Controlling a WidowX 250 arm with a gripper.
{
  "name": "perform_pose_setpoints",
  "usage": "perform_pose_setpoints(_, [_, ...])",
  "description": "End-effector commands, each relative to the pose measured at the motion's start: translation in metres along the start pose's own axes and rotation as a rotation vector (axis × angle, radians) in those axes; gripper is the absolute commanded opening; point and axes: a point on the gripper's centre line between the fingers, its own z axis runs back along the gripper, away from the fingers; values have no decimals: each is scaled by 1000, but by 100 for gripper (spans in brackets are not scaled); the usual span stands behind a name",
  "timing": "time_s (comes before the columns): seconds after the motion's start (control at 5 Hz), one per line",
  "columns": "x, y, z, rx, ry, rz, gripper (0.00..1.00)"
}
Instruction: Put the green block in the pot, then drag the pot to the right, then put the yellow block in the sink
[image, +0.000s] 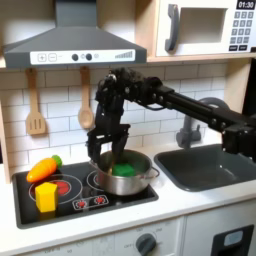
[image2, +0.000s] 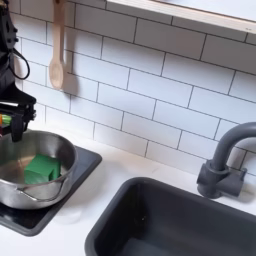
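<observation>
The first exterior view shows the claw hanging spread wide just above the pot, gripping nothing. Below and to the right of it, the green block lies on the pot's floor. To the first exterior view's left of the claw, the yellow block stands on the stove, with a toy carrot just behind it. Well off to the first exterior view's right of the claw, the sink is set into the counter.

first exterior view: frontal, wide, whole kitchen | second exterior view: close, high, beside the gripper | shared: pot, sink
</observation>
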Motion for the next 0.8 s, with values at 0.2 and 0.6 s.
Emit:
perform_pose_setpoints(0.2, [-7, 35, 2, 62, -3, 142, 100])
perform_pose_setpoints(0.6, [-20, 54, 7, 80, -18, 183, 100])
